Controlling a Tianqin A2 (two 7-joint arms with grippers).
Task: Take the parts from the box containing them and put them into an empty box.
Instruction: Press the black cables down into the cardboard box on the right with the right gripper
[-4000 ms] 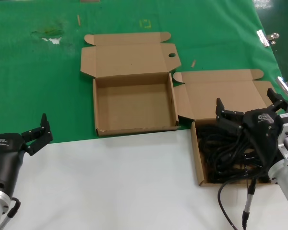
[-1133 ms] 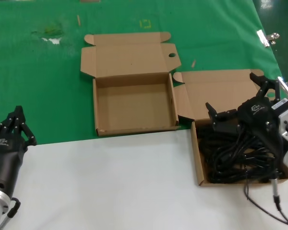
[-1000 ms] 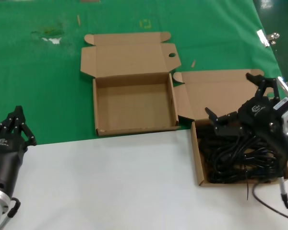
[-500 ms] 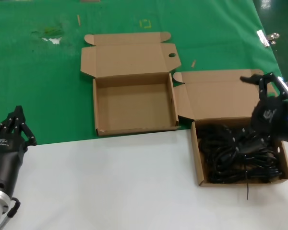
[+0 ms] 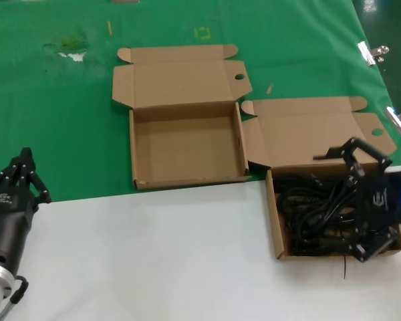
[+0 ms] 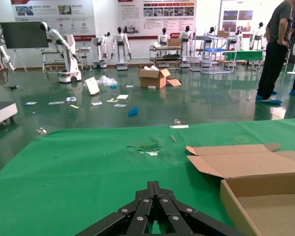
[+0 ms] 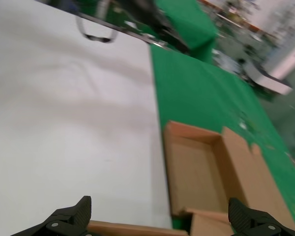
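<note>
At the near left corner of the worktop (image 5: pixel 154 267), the left gripper (image 5: pixel 20 175) waits idle over the line where the white sheet meets the green cloth (image 5: pixel 53 120), its fingers drawn together into a narrow point. The left wrist view shows the same thing: both fingers (image 6: pixel 152 209) meet at a tip above the green cloth (image 6: pixel 78 167).

Near the right edge of the worktop, the full box (image 5: pixel 275 224) sits on the white sheet with its lid flap laid back onto the green. The black power cords (image 5: pixel 314 210) lie in it as a loose tangle filling the tray from wall to wall. The right gripper (image 5: pixel 356 200) is well above the right part of this box, its fingers spread wide: one fingertip reaches toward the back wall by the flap, the other toward the front wall, with cords below them. The fingers do not touch the cords. In the right wrist view, the two fingertips (image 7: pixel 69 216) stand well apart at the lower corners of that picture.

Farther back and to the left, the empty box (image 5: pixel 187 144) rests on the green cloth, open, its lid standing back behind it. Its front right corner lies just beside the full box's flap.
</note>
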